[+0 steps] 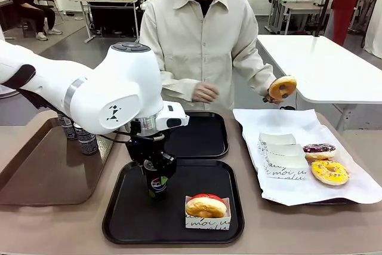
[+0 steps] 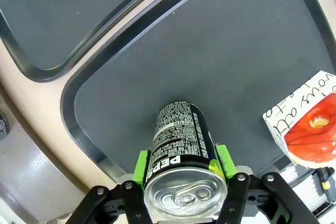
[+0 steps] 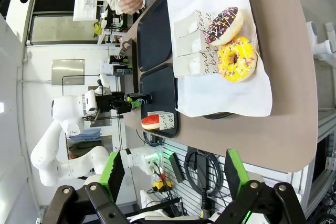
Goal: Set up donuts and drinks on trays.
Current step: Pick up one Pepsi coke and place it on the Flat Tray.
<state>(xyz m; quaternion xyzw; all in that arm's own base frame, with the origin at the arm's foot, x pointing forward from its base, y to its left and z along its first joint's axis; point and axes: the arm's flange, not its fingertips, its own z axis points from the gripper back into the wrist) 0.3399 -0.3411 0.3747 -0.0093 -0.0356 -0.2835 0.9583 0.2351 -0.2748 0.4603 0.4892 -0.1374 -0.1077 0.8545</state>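
Near tray [image 1: 119,222]: matte black, closest to the robot's edge; boxed donut [image 1: 206,207], red-iced, in a white script-printed box at the front right.
Can [image 1: 157,186]: upright over the left middle of that tray, near the box but apart from it; resting on the tray floor or just above it, cannot tell.
Left gripper [image 1: 157,174]: closed on the can's upper body from above.
Far tray [image 1: 206,141]: bare, partly under the left wrist.
Person [image 1: 203,40]: holding up a ring donut [image 1: 282,87] past the far corner of the white paper [image 1: 286,120].
On the paper: chocolate donut [image 1: 319,150], yellow donut [image 1: 329,172], flat boxes [image 1: 283,159].
Brown tray [image 1: 36,171]: two spare cans [image 1: 86,138] standing at its right edge.
Right gripper [image 3: 173,179]: fingers wide apart, nothing between, well off the table's end.
Risk, release: likely a toppled can if let go short of the floor or on a tilt.
Risk, retreat: a pad dragging the can over, or toward the box, on a sideways pull-out.
Risk, shared space: person's reach to the far tray meeting the overhanging arm.
Left wrist view alone: green pads [image 2: 140,165] flat against both sides of the can [image 2: 181,135], silver top and tab between.
Front view: spare cans.
Right wrist view: whole table turned sideways, both black trays end to end.
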